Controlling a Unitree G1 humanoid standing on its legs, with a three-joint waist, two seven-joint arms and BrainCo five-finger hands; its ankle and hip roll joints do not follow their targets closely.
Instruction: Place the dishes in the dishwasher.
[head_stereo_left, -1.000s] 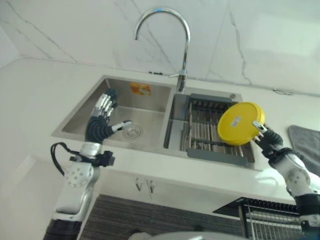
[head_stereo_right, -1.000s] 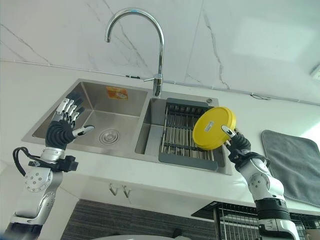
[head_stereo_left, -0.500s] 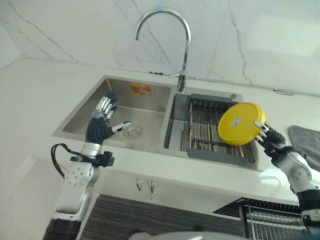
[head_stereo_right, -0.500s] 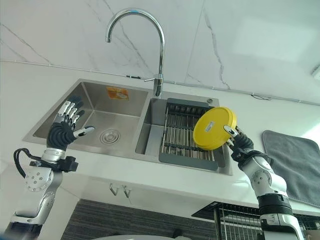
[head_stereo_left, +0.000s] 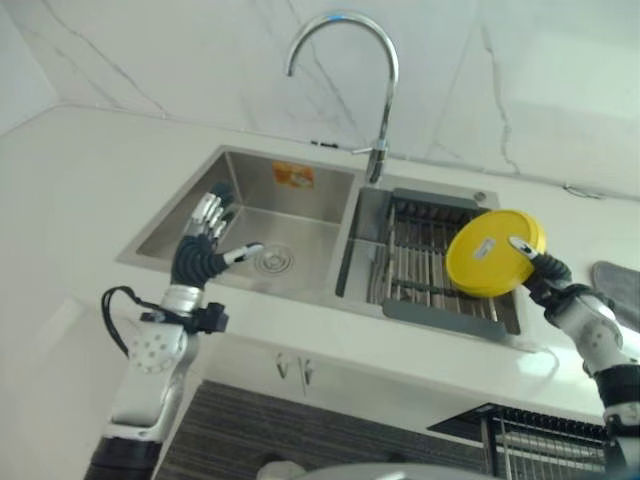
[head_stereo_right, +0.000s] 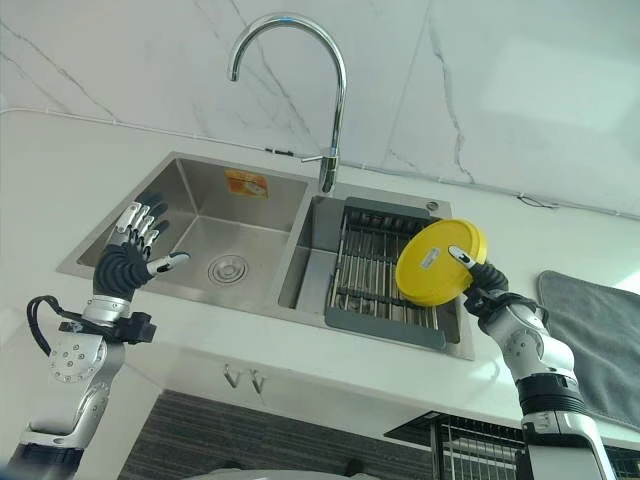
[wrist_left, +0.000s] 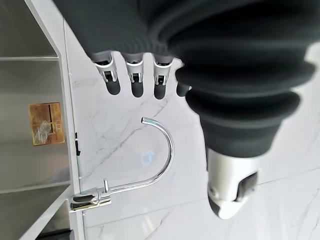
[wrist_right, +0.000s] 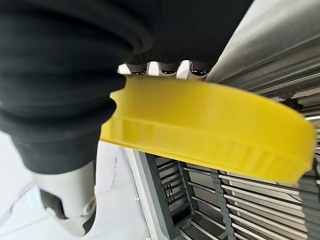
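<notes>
A round yellow dish (head_stereo_left: 492, 254) hangs tilted on edge above the right sink basin, its underside with a small white label facing me. My right hand (head_stereo_right: 488, 283) pinches its lower right rim between thumb and fingers; in the right wrist view the dish rim (wrist_right: 210, 130) sits right under the fingers (wrist_right: 156, 69). My left hand (head_stereo_left: 203, 243) is held up over the front edge of the left basin, fingers straight and spread, thumb out, holding nothing. The left wrist view shows those fingers (wrist_left: 134, 82) straight.
A double steel sink (head_stereo_left: 270, 226) is set in a white counter. A dark drying rack (head_stereo_left: 430, 266) fills the right basin. The curved tap (head_stereo_left: 372, 90) stands behind the divider. A grey mat (head_stereo_right: 603, 330) lies at the right. A wire dishwasher rack (head_stereo_left: 545, 444) shows below the counter.
The whole picture has shifted, so the camera moved. The yellow dish and my right hand have stayed by about the same part of the drying rack. The left hand has kept its pose.
</notes>
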